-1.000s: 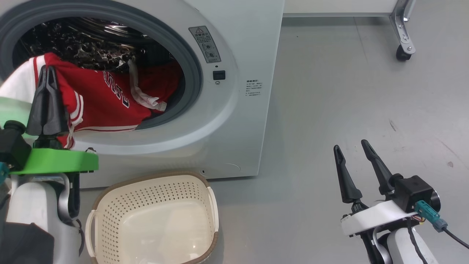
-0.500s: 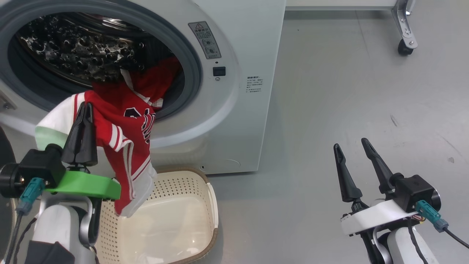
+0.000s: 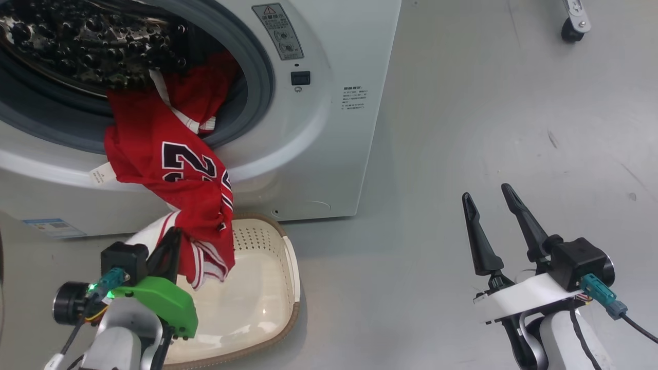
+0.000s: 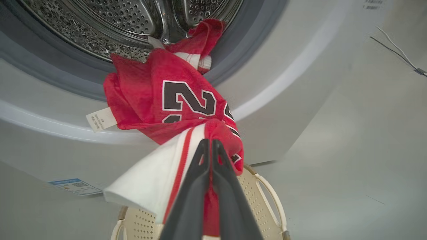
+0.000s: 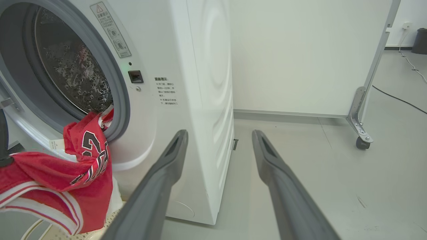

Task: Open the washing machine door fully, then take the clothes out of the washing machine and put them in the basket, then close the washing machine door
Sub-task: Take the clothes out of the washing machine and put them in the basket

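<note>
The grey floor [image 3: 462,128] has small dark marks [image 3: 551,139] at the right. A black wheel [image 3: 570,31] sits at the top right. In the right wrist view a white board [image 5: 300,50] stands on a metal leg [image 5: 357,110]. A black cable [image 5: 397,98] lies at the right edge, and a dark bin [image 5: 419,40] stands in the top right corner.

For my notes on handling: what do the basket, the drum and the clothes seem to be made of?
The basket: likely moulded plastic, cream, glossy; punched holes, shiny floor.
The drum: looks like polished steel; perforated, mirror reflections.
The clothes: seemingly thin knit jersey fabric, matt red; it drapes and folds softly.
</note>
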Motion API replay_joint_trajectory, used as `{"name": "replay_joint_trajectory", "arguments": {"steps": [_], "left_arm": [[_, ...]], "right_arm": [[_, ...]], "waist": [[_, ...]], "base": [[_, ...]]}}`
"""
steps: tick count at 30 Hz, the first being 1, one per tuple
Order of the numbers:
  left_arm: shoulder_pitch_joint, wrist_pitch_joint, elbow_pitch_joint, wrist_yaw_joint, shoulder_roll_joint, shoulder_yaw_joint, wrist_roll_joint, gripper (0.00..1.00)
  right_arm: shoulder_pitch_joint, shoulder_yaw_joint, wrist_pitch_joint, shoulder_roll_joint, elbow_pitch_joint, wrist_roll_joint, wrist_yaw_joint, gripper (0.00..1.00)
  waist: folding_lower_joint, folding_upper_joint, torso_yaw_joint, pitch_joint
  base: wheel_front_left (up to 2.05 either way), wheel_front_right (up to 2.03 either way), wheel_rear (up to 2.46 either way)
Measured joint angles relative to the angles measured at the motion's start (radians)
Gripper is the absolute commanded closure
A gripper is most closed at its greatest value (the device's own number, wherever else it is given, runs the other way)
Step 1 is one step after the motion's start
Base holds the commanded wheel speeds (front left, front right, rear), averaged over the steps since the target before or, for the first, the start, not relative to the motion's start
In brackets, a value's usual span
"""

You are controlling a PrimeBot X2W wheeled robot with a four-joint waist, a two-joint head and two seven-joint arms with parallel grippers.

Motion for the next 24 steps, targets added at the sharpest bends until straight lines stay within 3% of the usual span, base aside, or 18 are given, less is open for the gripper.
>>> {"name": "replay_joint_trajectory", "arguments": {"steps": [13,24], "left_arm": [[-0.001,0.125,0.198,-0.002,0.021,-0.04,0.029,1.0],[-0.084,0.147,0.348,0.016,0.052,-0.005,0.041,1.0]], "right_arm": [[-0.053,0.031,0.0,0.0,-0.016,-0.016,0.003,0.0],[-0.105,0.032,0.0,0.0,-0.032,-0.017,0.003,0.0]], "waist": [[0.0,0.0,-0.042,0.118],[0.0,0.0,-0.115,0.217]], "base": [[0.0,0.0,0.0],[0.0,0.0,0.0]]}}
